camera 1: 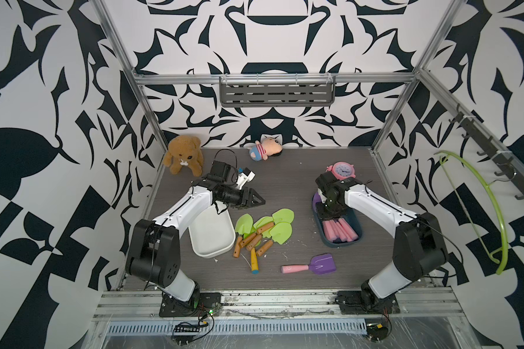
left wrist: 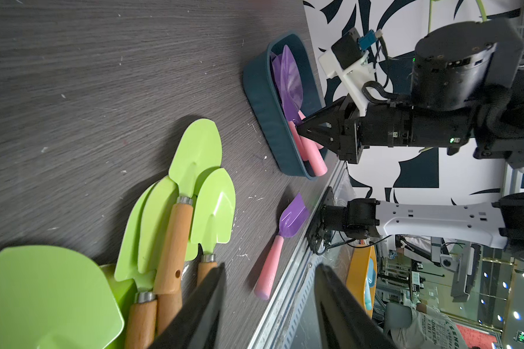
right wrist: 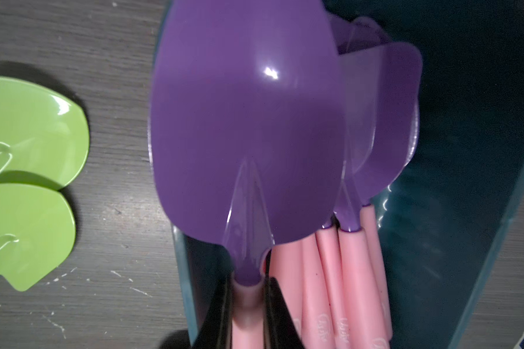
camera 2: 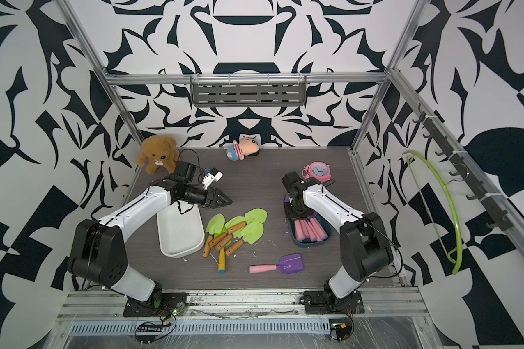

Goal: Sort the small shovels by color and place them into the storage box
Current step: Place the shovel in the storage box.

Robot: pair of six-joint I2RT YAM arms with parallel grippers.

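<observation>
Right wrist: right gripper (right wrist: 250, 285) pinches purple shovel (right wrist: 245, 121) by its handle.
Blade ahead of it, over box (right wrist: 466, 121); left gripper (camera 1: 259, 201) spread.

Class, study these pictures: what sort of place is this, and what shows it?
Probably a robotics lab test cell: a left arm and right arm bolted to a metal rail, an aluminium frame against patterned walls, and toy shovels as props.

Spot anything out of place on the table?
One purple shovel lies alone near the front edge, outside the dark blue box holding the other purple ones. The white box looks empty, with the green shovels heaped beside it. A yellow-handled shovel sits among them.
</observation>
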